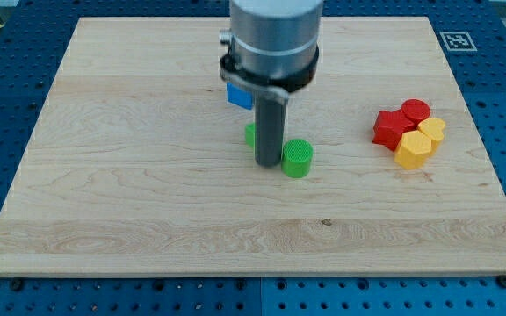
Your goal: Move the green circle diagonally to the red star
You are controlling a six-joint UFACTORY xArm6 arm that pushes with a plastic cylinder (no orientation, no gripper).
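Item: green circle (297, 159), frame centre on worktop (130, 202), touching my tip (269, 164) at its left. Red star (392, 128) mid-right. Fiducial tag (457, 39) upper right; no readable writing. Claw: none fitted.

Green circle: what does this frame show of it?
The green circle is a short, bright green cylinder with a ribbed side and flat top, standing upright on the wooden board near its middle. My tip sits right against its left side. Another green block peeks out behind the rod, apart from it.
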